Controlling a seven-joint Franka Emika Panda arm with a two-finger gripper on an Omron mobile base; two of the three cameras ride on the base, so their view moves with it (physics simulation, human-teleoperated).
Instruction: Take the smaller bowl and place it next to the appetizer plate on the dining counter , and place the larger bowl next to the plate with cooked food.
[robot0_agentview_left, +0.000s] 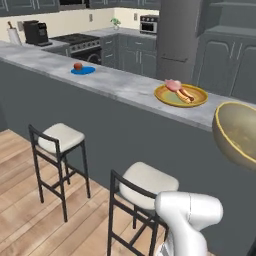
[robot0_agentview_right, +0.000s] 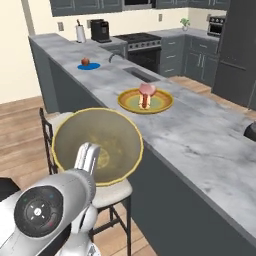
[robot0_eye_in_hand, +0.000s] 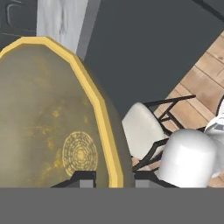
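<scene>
Left base view, larger bowl (robot0_agentview_left: 239, 134): tilted on its side at the right edge of the picture, up in the air just off the near edge of the bench (robot0_agentview_left: 120, 86), its hollow facing the camera.
Left base view, plate with cooked food (robot0_agentview_left: 181, 94): flat on the bench top, near the bowl and to its left.
Left base view, appetizer plate (robot0_agentview_left: 83, 70): farther left along the bench, well apart from the yellow plate, with a red food on it.
Left base view, stools: two bar stools (robot0_agentview_left: 61, 137) on the wood floor in front of the dark bench front.
Right base view, bowl: tilted with its rim toward the camera, above a stool seat, beside the bench edge; the arm's hand reaches into it from below.
Hand view, jaws (robot0_eye_in_hand: 113, 178): clenched on the bowl's yellow rim, one fingertip (robot0_eye_in_hand: 85, 178) inside the bowl, the other outside.
Hand view, bowl: rim edge-on, round pattern on its bottom visible.
</scene>
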